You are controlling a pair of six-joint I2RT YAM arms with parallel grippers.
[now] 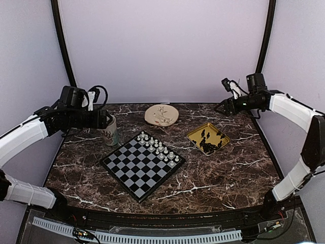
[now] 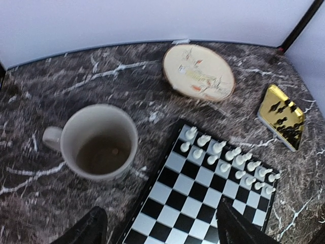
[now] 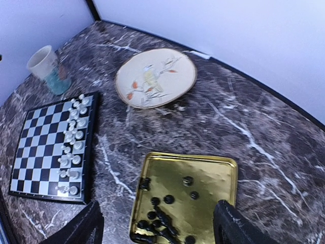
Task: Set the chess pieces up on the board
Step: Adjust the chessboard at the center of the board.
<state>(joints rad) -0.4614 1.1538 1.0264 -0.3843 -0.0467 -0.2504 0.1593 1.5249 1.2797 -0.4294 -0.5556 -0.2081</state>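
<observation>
Black chess pieces point(image 3: 168, 199) lie loose in the yellow tray point(image 3: 223, 165), right of the board point(image 1: 142, 163) centred on the desk point(image 1: 228, 175). Tiny, light, hard, probably slippery: pinch each round its waist. Both arms' jaws stand open, empty.

No words, numbers or brands can be read on the board point(image 1: 134, 174), mug point(image 1: 109, 133), plate point(image 1: 161, 115) or tray point(image 1: 195, 134).

Dark marble-look counter point(image 1: 223, 173) with white veins. Sitting straight on it: the board point(image 1: 132, 170) near the middle, turned cornerwise, a mug point(image 1: 109, 133) just beside its far-left edge, a round cream plate point(image 1: 161, 115) at the back, and a square yellow tray point(image 1: 195, 134) off right, apart from the board.
</observation>
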